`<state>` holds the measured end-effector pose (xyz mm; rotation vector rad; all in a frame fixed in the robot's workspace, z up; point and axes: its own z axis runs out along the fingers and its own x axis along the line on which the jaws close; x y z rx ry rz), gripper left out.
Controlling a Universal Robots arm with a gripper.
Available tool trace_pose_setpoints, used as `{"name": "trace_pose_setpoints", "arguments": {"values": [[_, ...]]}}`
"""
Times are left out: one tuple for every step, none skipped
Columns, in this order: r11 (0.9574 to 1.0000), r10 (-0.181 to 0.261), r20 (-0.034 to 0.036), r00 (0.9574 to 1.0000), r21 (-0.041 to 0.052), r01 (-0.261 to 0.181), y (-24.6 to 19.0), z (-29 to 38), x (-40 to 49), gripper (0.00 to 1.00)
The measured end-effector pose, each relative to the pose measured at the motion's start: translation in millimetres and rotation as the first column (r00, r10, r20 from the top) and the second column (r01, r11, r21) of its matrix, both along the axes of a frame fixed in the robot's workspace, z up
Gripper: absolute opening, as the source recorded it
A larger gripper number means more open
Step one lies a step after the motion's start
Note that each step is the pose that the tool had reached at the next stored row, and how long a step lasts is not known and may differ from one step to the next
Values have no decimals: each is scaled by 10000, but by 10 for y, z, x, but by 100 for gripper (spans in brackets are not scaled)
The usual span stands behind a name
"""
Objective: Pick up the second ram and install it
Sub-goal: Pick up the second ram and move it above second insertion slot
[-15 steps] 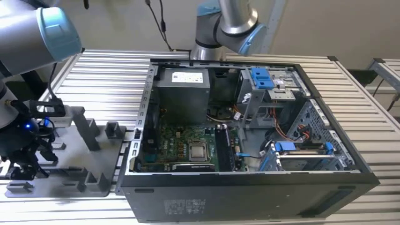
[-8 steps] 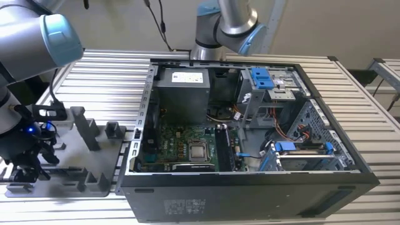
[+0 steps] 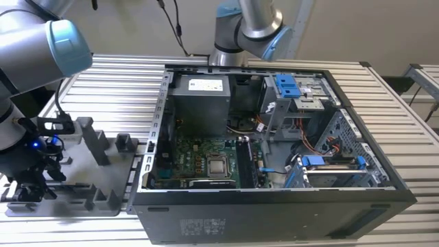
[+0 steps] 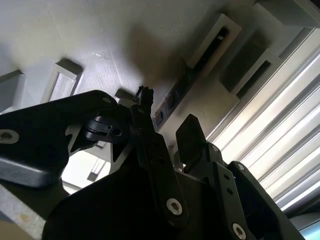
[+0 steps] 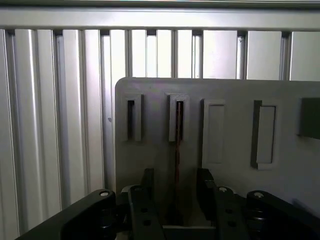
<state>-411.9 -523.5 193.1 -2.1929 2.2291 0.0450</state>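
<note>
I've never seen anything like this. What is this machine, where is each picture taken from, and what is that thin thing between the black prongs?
It is a robot arm with a gripper, a two-fingered claw. The exterior view looks from off the arm at a slatted table carrying an open computer case and a grey tray. Both wrist views come from cameras riding on the arm, looking past the fingers. The thin strip is the ram, a memory stick standing edge-on in a tray slot. The fingers are open either side of it; nothing is held.
</note>
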Motion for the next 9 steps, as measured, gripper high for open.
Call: {"name": "trace_pose_setpoints", "arguments": {"values": [[10000,1,0,10000,1,-1,0,-1,0,48],[10000,7,1,10000,1,-7,0,-2,0,48],[10000,12,1,10000,1,-12,0,-1,0,48],[10000,13,0,10000,1,-13,0,-1,0,48],[10000,14,1,10000,1,-14,0,-1,0,48],[10000,15,1,10000,1,-15,0,-1,0,48],[10000,16,1,10000,1,-16,0,-1,0,48],[10000,17,1,10000,1,-17,0,-2,0,48],[10000,18,1,10000,1,-18,0,-1,0,48]]}}
